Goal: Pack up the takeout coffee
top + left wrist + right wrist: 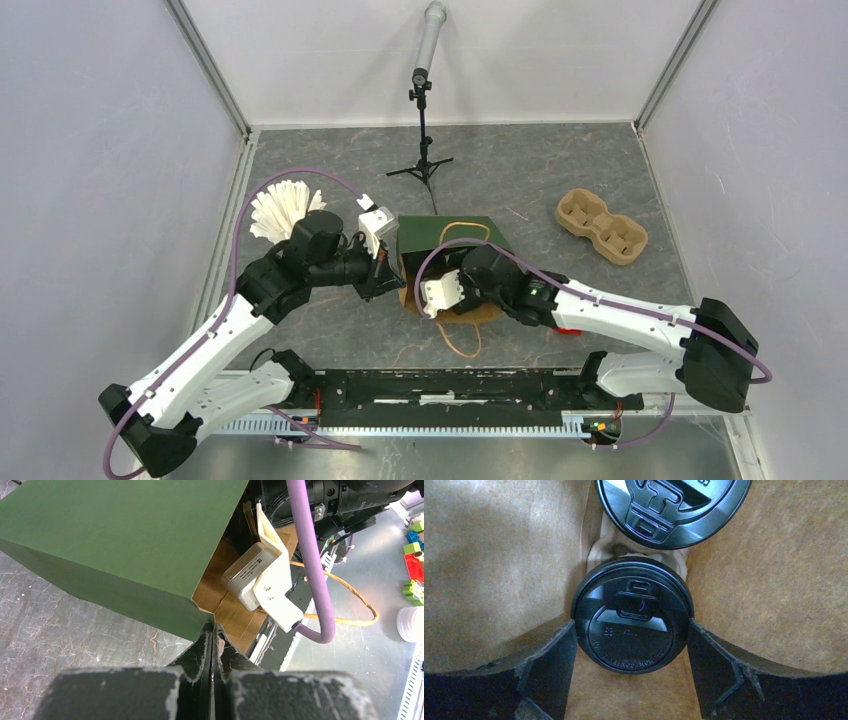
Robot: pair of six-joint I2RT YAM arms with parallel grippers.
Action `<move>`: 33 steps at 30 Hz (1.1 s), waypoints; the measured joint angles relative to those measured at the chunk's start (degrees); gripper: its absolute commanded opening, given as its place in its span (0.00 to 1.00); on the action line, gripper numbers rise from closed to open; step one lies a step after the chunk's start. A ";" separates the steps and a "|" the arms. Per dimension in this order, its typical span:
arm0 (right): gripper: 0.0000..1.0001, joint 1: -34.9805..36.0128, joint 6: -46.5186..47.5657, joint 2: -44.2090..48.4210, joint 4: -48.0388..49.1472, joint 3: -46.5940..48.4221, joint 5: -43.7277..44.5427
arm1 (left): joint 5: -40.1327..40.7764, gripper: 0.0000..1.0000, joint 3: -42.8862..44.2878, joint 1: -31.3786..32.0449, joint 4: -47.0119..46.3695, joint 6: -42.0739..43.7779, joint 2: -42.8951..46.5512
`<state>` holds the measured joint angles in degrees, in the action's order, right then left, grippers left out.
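I find the left gripper clenched on the open edge of the green bag, which lies on the worktop. Inside the bag, the right gripper grasps the coffee cup, its fingers against both sides of the black lid. A second black lid sits just beyond. The cardboard carrier lies well apart, far right.
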<state>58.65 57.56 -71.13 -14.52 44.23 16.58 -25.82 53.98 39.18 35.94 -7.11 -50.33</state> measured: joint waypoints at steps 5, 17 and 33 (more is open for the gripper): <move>0.61 -0.33 -0.11 -0.28 0.35 0.00 -0.02 | 0.11 0.02 0.00 -0.11 0.00 -0.02 -0.15; 0.62 -0.63 -0.07 -1.40 1.29 0.00 0.00 | 0.17 0.02 0.00 -0.11 -0.02 -0.09 -0.85; 0.82 -1.09 -0.09 -1.36 1.88 -0.24 0.22 | 0.13 0.02 0.00 -0.11 -0.09 -1.07 -1.44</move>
<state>57.56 57.47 -72.49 -12.64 43.99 16.80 -25.69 53.98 39.07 35.86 -8.19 -51.77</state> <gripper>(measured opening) 0.797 0.033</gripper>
